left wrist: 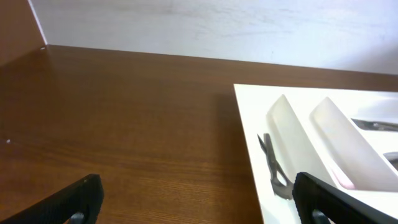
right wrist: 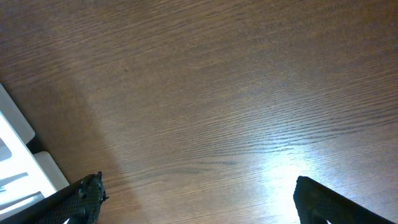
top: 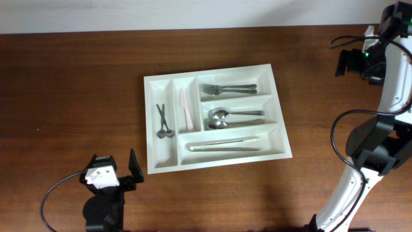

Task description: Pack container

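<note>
While both pairs of fingers stand spread to their widest and hold nothing, the overhead view puts the container [top: 149, 129] at the middle of the bench [top: 64, 96], turned a little out of square with the bench edges. It is a white, smooth plastic tray, rectangular, with rounded compartment walls. Its leftmost narrow slot holds two small crossed steel spoons [top: 164, 122]; the narrow slot beside that holds a pale pink knife [top: 185, 109]. Of the three long slots, the far one carries steel forks [top: 228, 88], the middle one shiny spoons [top: 232, 116], and the near one long slim steel pieces [top: 225, 145]. The left gripper [top: 114, 164] sits by the near bench edge, just off the tray's near-left corner, touching nothing. The white right arm [top: 386, 96] stands along the right bench edge, well apart from the tray.

From the left wrist, the two black matte fingers [left wrist: 74, 202] show at the bottom corners with bare wood grain between them. The tray's rim lies to the right, and the two small crossed spoons rest against the slot floor.

From the right wrist, the right gripper [right wrist: 199, 198] hangs over dark brown, finely streaked wood with a bright glare patch. Its black fingertips [right wrist: 84, 194] sit far apart at the lower corners, clear of everything. White shapes at the left edge are part of the tray.
</note>
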{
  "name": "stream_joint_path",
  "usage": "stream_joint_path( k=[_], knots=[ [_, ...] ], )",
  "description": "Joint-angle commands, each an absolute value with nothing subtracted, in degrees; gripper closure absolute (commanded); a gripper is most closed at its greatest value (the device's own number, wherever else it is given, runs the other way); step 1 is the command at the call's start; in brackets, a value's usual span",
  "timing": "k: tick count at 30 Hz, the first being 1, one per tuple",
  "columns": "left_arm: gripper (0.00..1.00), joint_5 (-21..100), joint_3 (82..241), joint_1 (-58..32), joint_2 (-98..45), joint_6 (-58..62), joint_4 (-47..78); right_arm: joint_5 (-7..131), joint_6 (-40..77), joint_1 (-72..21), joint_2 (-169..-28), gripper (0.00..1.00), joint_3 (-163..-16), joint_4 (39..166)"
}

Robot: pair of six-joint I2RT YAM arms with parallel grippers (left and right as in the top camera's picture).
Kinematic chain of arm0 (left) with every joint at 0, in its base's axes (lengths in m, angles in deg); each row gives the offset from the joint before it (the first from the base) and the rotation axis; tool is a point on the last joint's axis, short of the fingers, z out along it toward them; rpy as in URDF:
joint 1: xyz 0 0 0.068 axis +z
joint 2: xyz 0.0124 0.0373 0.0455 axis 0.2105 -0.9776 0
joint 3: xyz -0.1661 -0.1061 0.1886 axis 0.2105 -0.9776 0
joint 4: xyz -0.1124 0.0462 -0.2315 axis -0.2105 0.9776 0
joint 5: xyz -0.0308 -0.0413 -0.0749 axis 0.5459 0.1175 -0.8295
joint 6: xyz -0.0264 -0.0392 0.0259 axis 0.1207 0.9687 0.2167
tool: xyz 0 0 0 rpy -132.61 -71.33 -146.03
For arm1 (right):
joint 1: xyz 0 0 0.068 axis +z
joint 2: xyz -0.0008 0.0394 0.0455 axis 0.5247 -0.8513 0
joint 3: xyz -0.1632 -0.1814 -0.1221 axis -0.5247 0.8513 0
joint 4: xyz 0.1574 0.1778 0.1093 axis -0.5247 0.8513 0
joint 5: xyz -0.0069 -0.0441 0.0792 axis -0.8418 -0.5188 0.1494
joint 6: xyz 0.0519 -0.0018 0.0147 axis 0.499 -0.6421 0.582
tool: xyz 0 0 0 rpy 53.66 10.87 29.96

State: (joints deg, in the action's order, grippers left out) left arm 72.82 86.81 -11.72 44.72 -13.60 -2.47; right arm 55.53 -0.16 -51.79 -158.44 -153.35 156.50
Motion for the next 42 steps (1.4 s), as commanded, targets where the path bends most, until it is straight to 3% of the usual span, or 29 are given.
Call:
stream_joint_path(
  k=[1, 42],
  knots=[
    [0.01, 70.00, 86.74, -12.01, 45.33, -16.03, -1.83, 55.88, 0.32, -51.55, -158.33, 0.01, -153.41, 156.70],
    [0.01, 68.40, 86.92, -11.98, 45.31, -16.01, -1.49, 55.81, 0.30, -51.55, -158.06, 0.01, -153.41, 156.70]
  ],
)
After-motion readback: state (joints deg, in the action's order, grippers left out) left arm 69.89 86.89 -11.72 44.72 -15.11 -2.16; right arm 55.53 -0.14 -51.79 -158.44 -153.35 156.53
